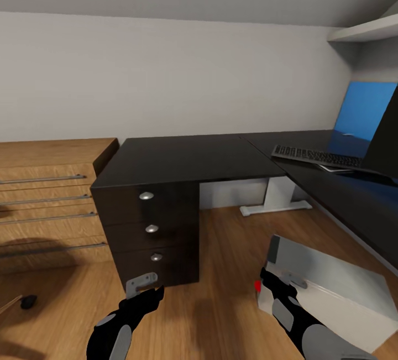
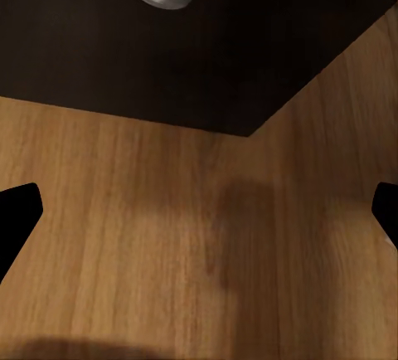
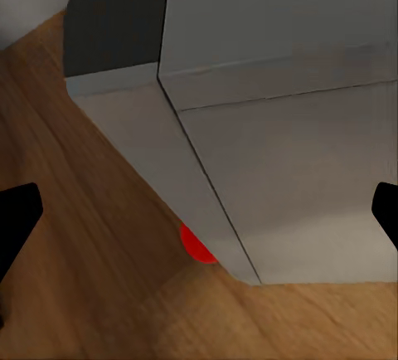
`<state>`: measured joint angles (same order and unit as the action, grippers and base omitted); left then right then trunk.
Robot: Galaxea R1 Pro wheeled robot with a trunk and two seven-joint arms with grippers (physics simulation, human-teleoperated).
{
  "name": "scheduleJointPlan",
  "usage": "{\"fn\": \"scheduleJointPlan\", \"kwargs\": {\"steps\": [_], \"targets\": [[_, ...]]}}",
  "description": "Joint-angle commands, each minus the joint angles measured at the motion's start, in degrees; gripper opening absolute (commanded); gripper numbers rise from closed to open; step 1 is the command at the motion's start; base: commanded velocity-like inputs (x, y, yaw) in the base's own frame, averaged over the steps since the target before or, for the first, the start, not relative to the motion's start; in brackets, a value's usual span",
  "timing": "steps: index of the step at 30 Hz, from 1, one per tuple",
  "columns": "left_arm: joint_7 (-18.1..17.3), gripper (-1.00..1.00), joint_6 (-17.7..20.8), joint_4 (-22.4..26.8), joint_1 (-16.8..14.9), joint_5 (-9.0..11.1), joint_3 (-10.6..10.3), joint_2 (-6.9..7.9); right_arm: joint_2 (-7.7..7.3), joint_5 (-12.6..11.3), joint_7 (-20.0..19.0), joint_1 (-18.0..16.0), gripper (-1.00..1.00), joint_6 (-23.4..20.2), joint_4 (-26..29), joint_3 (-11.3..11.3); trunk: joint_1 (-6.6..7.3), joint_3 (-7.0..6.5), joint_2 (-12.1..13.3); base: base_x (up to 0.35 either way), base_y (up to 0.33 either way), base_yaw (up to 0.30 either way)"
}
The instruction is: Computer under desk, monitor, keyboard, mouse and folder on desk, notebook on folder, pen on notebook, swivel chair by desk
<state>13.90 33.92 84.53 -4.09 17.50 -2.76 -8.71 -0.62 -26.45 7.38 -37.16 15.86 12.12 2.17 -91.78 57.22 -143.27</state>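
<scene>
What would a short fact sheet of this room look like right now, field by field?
setting: room with a wood floor and pale walls
desk: black L-shaped desk with a drawer unit
on desk: keyboard beside the monitor
computer: grey tower lying tilted on the floor, outside the desk
left gripper: open, near the bottom drawer, holding nothing
right gripper: open, at the computer's corner with the red dot
side furniture: light-wood cabinet

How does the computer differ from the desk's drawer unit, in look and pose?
The computer is light grey, with a red dot; the drawer unit is black, with three round silver knobs. The computer lies tipped over on the wood floor, out in the open; the drawer unit stands upright under the desk top. Both are boxy and rest on the floor.
</scene>
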Motion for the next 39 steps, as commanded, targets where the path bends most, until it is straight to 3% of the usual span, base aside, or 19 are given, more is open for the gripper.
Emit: {"fn": "scheduleJointPlan", "kwargs": {"steps": [1, 21, 39], "targets": [[0.51, 1.00, 0.11, 0.13, -0.01, 0.61, -0.05, 0.00, -0.08, -0.01, 0.00, -0.03, 1.00, 0.14, 0.00, 0.20, 0.01, 0.05, -0.02, 0.029, 0.000, 0.000], [0.33, 1.00, 0.09, 0.38, 1.63, 0.66, -0.14, 0.44, -0.87, -0.01, 0.00, -0.02, 1.00, 0.23, 0.10, 0.20, 0.01, 0.05, -0.02, 0.086, 0.000, 0.000], [0.33, 1.00, 0.17, 0.65, 1.63, 0.66, -0.08, 0.52, -0.79, -0.01, -0.07, -0.02, 1.00, 0.24, 0.10, 0.18, 0.01, 0.05, -0.02, -0.255, 0.000, 0.000]]}}
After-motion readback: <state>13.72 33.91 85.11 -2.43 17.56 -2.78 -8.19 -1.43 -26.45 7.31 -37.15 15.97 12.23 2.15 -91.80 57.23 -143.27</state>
